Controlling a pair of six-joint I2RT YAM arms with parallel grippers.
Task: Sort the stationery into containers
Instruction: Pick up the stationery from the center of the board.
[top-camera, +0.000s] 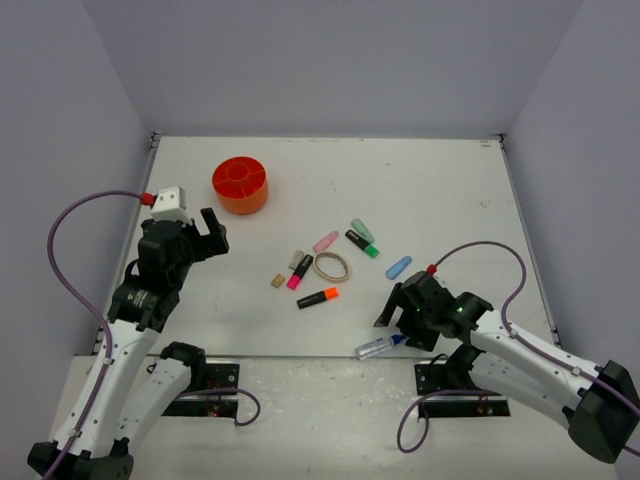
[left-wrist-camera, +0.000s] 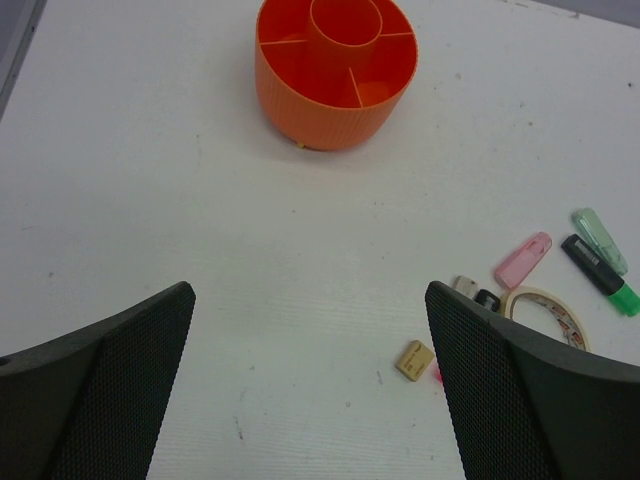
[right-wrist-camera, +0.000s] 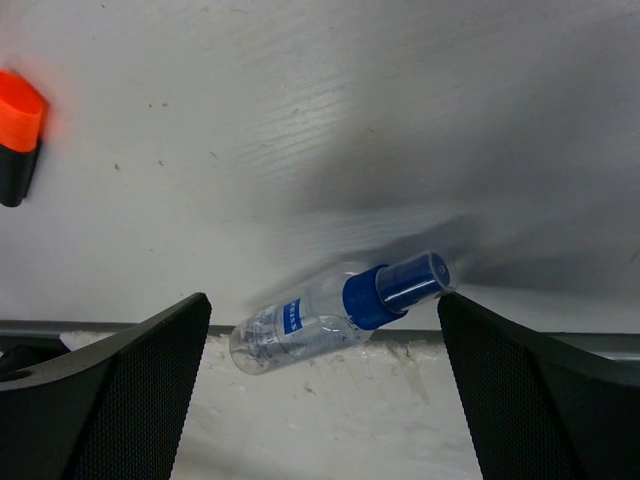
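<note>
Right jaws stand wide, the blue-capped tube (right-wrist-camera: 330, 315) lying between them; left jaws wide too.

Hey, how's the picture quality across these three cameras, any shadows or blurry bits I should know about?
Top external view: soft, even light, sharp throughout, only faint shadows. Left wrist view: the orange tub is crisp, while the near black fingers look slightly soft. Right wrist view: a broad grey shadow darkens the table around the clear bottle, which is itself sharp.
</note>
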